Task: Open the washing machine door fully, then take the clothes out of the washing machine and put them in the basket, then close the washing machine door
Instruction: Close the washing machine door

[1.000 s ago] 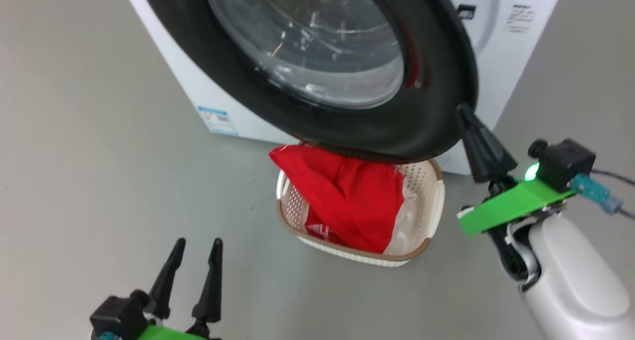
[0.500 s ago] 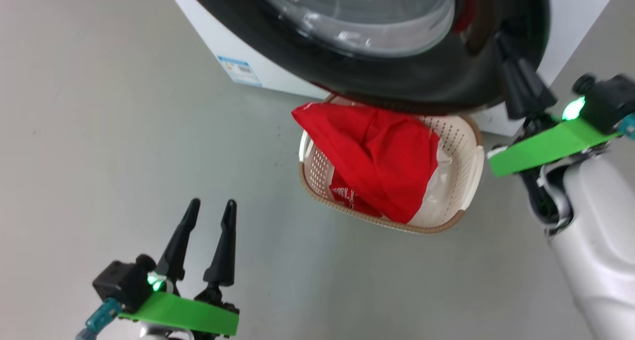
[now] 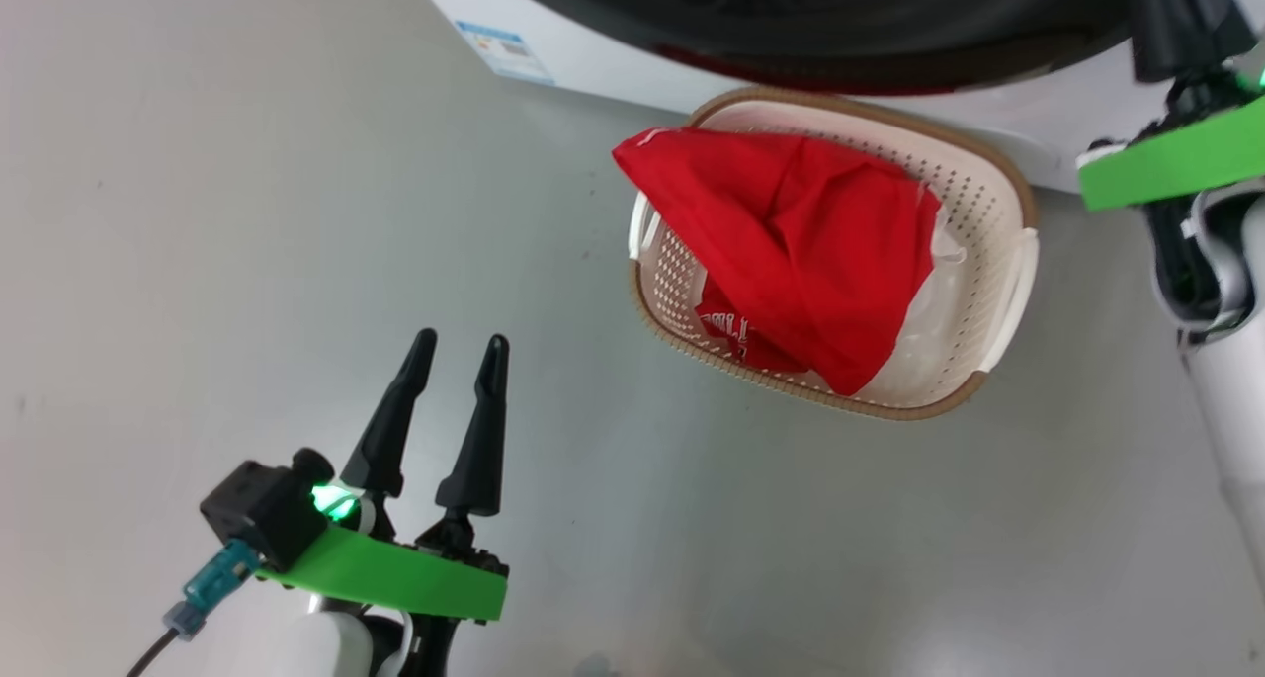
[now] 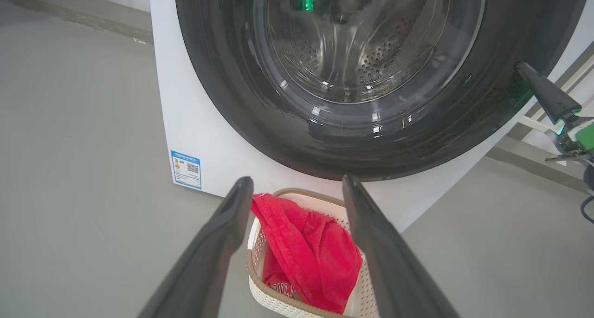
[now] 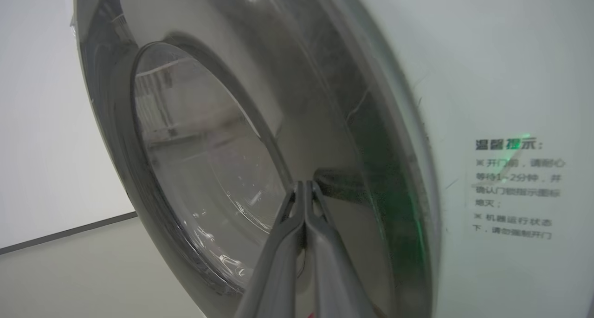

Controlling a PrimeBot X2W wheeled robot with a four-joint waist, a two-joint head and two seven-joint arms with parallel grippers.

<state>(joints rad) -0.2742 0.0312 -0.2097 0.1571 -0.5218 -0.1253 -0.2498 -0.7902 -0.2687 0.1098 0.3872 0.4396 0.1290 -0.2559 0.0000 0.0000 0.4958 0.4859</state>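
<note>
clothes [image 3: 801,252] lie in the basket [image 3: 998,212] at one o'clock of the head view, so unloading looks done. washing machine door [image 4: 260,123] looks nearly shut; latching seems left. right gripper [image 5: 304,188], pinched together and empty, meets its rim; left gripper [image 3: 461,341] hangs spread, empty, at seven o'clock.

We see a smooth grey floor [image 3: 198,183], matt and bare, with a few small dark specks on it and a pale sheen of reflected light. Along the floor's far edge runs a dark skirting strip [image 5: 69,232], and above that strip rises a plain white wall [image 5: 37,123].
</note>
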